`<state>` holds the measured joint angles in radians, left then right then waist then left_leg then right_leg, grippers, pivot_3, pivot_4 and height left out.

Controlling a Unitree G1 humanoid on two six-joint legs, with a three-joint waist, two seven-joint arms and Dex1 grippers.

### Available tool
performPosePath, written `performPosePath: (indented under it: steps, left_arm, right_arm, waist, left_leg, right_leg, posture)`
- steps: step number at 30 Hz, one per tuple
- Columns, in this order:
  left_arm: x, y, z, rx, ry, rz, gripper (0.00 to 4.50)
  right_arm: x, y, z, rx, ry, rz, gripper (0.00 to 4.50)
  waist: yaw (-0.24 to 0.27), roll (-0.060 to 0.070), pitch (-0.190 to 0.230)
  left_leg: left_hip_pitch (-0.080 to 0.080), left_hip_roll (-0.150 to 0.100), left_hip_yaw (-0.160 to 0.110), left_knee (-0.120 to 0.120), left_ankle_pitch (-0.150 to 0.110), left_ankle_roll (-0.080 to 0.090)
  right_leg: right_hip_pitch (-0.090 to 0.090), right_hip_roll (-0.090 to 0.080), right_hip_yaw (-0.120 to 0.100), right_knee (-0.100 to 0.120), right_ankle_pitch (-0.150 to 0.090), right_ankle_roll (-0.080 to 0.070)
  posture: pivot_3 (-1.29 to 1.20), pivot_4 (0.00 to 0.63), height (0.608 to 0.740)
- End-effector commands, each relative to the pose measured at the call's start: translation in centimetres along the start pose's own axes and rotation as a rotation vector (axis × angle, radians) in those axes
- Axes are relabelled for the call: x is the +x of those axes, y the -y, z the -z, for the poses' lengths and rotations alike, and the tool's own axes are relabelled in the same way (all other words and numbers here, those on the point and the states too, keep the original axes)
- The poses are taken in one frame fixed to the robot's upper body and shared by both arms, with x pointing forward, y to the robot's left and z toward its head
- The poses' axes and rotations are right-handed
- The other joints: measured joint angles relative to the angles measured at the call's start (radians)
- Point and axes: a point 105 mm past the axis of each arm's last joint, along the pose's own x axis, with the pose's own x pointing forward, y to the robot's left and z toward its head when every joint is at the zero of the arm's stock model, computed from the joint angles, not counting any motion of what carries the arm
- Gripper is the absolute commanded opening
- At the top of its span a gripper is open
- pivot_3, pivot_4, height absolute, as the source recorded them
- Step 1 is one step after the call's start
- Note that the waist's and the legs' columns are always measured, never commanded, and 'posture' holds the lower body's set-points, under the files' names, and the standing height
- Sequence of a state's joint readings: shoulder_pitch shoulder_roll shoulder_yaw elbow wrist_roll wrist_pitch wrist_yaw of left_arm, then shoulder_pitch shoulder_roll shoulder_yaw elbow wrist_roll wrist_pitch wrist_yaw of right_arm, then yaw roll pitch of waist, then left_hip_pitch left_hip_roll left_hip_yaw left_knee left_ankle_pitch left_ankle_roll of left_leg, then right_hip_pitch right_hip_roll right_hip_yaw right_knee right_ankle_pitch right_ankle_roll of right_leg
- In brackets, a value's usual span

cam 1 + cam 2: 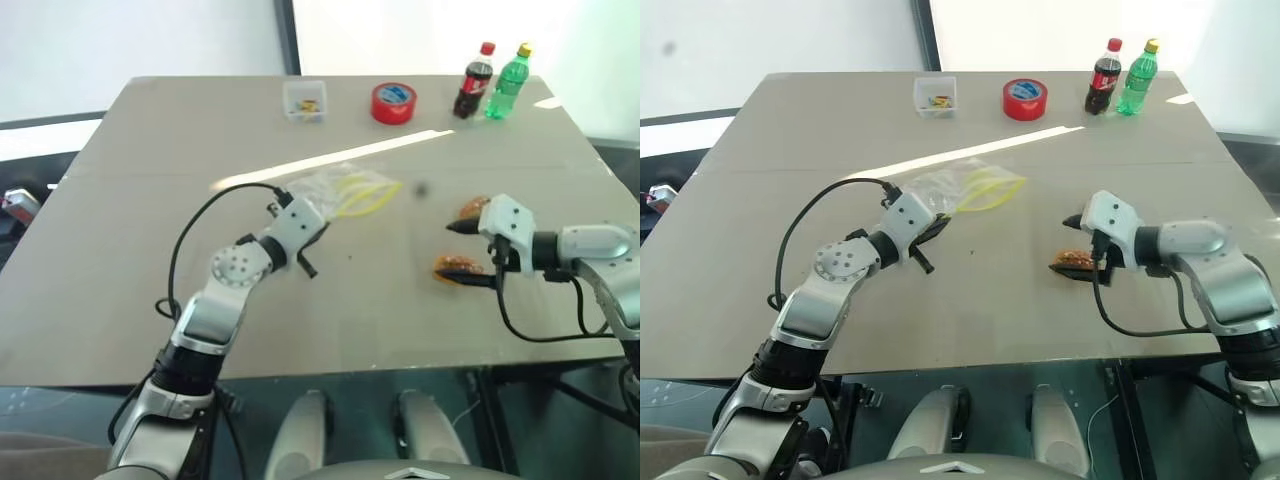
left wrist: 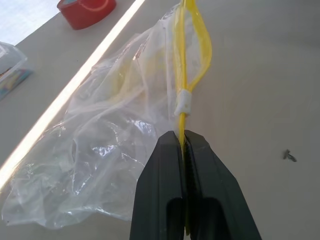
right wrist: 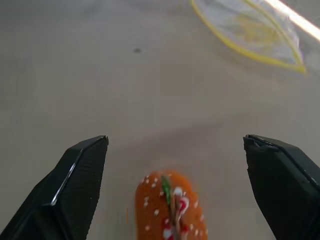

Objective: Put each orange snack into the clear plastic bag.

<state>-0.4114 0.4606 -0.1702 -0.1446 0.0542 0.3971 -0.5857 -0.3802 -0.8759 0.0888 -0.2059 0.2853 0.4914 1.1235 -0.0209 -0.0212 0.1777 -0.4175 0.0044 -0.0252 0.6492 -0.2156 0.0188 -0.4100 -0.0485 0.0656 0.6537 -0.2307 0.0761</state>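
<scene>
Over the surface (image 1: pixel 120 250), left end effector (image 2: pixel 183 145) pinches the clear plastic bag (image 2: pixel 100 150)'s yellow strip; right end effector (image 3: pixel 175 190), angled down, gapes around one orange snack (image 3: pixel 167 210).

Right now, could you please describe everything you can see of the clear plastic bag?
The clear plastic bag is crinkly, transparent film with a yellow zip strip along its mouth, which gapes in a loop. It lies on the grey table, apparently empty. The left gripper has its jaws shut on the strip.
</scene>
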Motion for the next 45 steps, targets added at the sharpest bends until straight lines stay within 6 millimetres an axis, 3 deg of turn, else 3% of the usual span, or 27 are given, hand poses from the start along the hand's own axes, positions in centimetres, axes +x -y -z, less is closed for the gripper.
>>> performPosePath:
  steps: [1, 6, 10, 11, 12, 18, 20, 24, 29, 31, 38, 45]
  left_arm:
    - [-0.1, -0.5, -1.0, 0.029, 0.037, -0.014, 0.00]
    - [-0.1, -0.5, -1.0, 0.031, 0.035, -0.012, 0.00]
    - [-0.2, -0.5, -1.0, 0.032, 0.034, -0.013, 0.00]
    - [-0.2, -0.5, -0.9, 0.032, 0.033, -0.014, 0.00]
    - [-0.2, -0.5, -0.9, 0.032, 0.031, -0.016, 0.00]
    - [-0.4, -0.6, -0.7, 0.030, 0.024, -0.021, 0.00]
    - [-0.4, -0.5, -0.7, 0.029, 0.024, -0.019, 0.00]
    - [-0.1, 0.0, -1.2, 0.034, 0.051, -0.004, 0.00]
    - [0.2, 0.6, -1.7, 0.045, 0.069, 0.018, 0.00]
    - [0.3, 0.9, -1.8, 0.056, 0.073, 0.029, 0.00]
    - [0.4, 1.7, -1.9, 0.066, 0.080, 0.050, 0.00]
    - [0.3, 2.2, -2.4, 0.078, 0.102, 0.069, 0.00]
  right_arm:
    - [-0.9, 0.6, 1.3, -0.003, -0.071, 0.031, 4.44]
    - [-0.3, 1.4, 4.1, -0.011, -0.186, 0.070, 4.44]
    - [0.3, 1.7, 4.1, 0.000, -0.173, 0.073, 4.44]
    - [0.4, 1.7, 4.2, -0.002, -0.174, 0.071, 3.92]
    - [0.5, 1.8, 4.2, -0.004, -0.176, 0.070, 3.68]
    - [0.5, 2.1, 3.6, -0.003, -0.145, 0.066, 0.66]
    - [0.6, 2.4, 2.6, 0.004, -0.101, 0.082, 0.06]
    - [1.9, 2.8, -0.4, 0.038, 0.010, 0.104, 0.02]
    - [4.4, 3.2, -1.9, 0.001, 0.002, 0.133, 0.02]
    - [5.6, 4.2, -2.8, 0.014, 0.002, 0.174, 0.02]
    - [7.2, 6.5, -3.3, 0.033, -0.033, 0.230, 0.02]
    - [8.5, 6.6, -3.9, 0.021, -0.039, 0.206, 0.02]
  waist:
    - [-0.001, 0.000, 0.000]
    - [0.002, 0.000, 0.000]
    - [0.004, 0.000, 0.000]
    - [0.004, 0.000, 0.000]
    - [0.005, 0.000, 0.000]
    - [0.007, 0.000, 0.000]
    - [0.006, 0.000, 0.000]
    - [0.002, 0.000, 0.000]
    - [0.005, 0.000, 0.000]
    - [0.005, 0.000, 0.000]
    - [0.007, 0.000, 0.000]
    - [0.005, 0.000, 0.000]
  left_leg:
    - [0.000, 0.000, 0.000, 0.000, 0.000, 0.000]
    - [0.000, 0.000, 0.002, 0.001, 0.000, 0.000]
    - [-0.001, 0.000, 0.004, 0.002, 0.000, 0.000]
    - [-0.001, 0.000, 0.003, 0.002, 0.000, 0.000]
    - [-0.001, 0.000, 0.003, 0.001, 0.000, 0.000]
    - [-0.001, 0.000, 0.003, 0.002, 0.000, 0.000]
    - [-0.001, 0.000, 0.002, 0.002, 0.000, 0.000]
    - [0.000, 0.000, 0.001, 0.002, 0.000, 0.000]
    - [-0.001, -0.001, 0.000, 0.002, 0.000, 0.000]
    - [-0.001, -0.001, 0.000, 0.002, 0.000, 0.000]
    - [-0.001, -0.001, 0.000, 0.002, 0.000, 0.000]
    - [-0.001, -0.001, 0.000, 0.001, 0.000, 0.000]
  right_leg:
    - [0.000, 0.000, 0.000, 0.000, 0.000, 0.000]
    - [0.000, 0.000, 0.001, 0.000, 0.000, 0.000]
    - [0.000, 0.000, 0.001, 0.000, 0.000, 0.000]
    - [0.000, 0.000, 0.001, 0.000, 0.000, 0.000]
    - [0.000, 0.000, 0.001, 0.000, 0.000, 0.000]
    - [0.000, 0.000, 0.001, 0.000, 0.000, 0.000]
    - [0.000, 0.000, 0.001, 0.000, 0.000, 0.000]
    - [0.000, 0.000, 0.001, 0.000, 0.000, 0.000]
    - [0.000, 0.000, 0.000, 0.001, 0.000, 0.000]
    - [0.000, 0.000, 0.000, 0.001, 0.000, 0.000]
    - [0.000, 0.000, 0.000, 0.002, 0.000, 0.000]
    - [-0.001, 0.000, 0.000, 0.002, 0.000, 0.000]
  posture:
    - [0.00, 0.150, 0.740]
    - [0.00, 0.150, 0.740]
    - [0.00, 0.150, 0.740]
    - [0.00, 0.150, 0.740]
    - [0.00, 0.150, 0.740]
    - [0.00, 0.150, 0.740]
    - [0.00, 0.150, 0.740]
    - [0.00, 0.150, 0.740]
    - [0.00, 0.150, 0.740]
    - [0.00, 0.150, 0.740]
    - [0.00, 0.150, 0.740]
    - [0.00, 0.150, 0.740]
